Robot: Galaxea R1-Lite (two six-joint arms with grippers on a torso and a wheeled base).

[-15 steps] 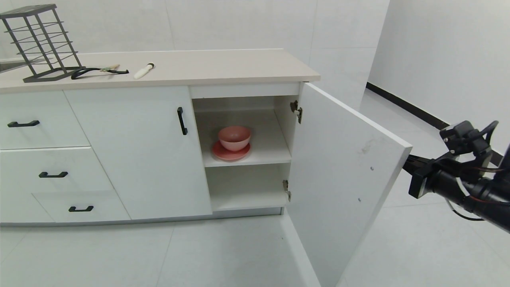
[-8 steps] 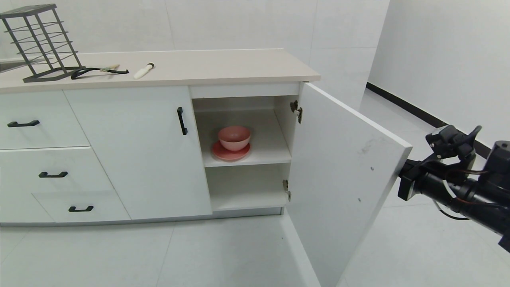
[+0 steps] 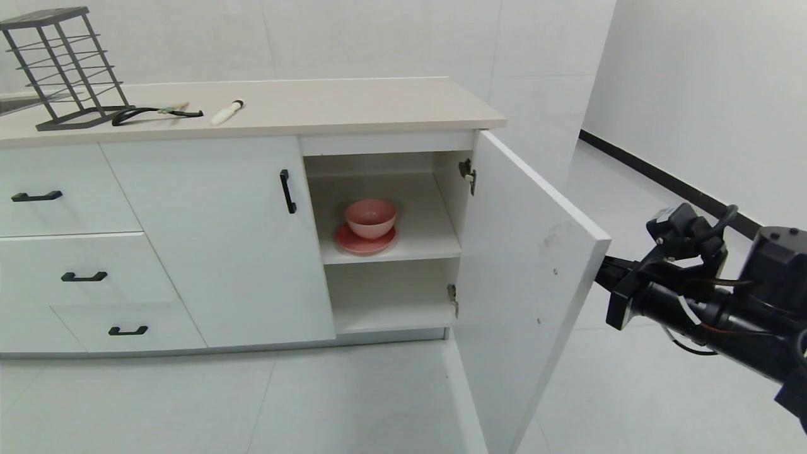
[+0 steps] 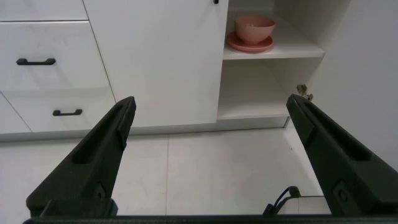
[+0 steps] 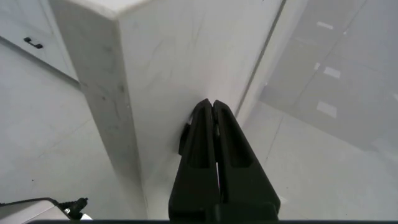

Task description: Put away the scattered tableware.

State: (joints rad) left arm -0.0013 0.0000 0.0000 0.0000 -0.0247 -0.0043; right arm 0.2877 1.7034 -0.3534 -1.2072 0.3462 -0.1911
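A pink bowl (image 3: 371, 217) sits on a pink plate (image 3: 365, 242) on the upper shelf of the white cabinet, whose right door (image 3: 523, 277) stands open. My right gripper (image 3: 603, 270) is shut, its tips pressed against the door's outer face near the free edge; the right wrist view shows the closed fingers (image 5: 208, 115) touching the door panel (image 5: 155, 68). My left gripper (image 4: 210, 106) hangs open above the floor in front of the cabinet, with nothing between its fingers. Beyond it are the bowl (image 4: 254, 26) and plate (image 4: 250, 43).
On the countertop (image 3: 353, 104) stand a black wire rack (image 3: 60, 69), a black-handled utensil (image 3: 151, 112) and a white-handled tool (image 3: 227, 112). The left door with its black handle (image 3: 288, 191) is closed, beside several drawers (image 3: 38, 196). Bare tiled floor lies in front.
My right arm has moved left against the door, and the door has swung partway toward the cabinet. The bowl and plate have not moved.
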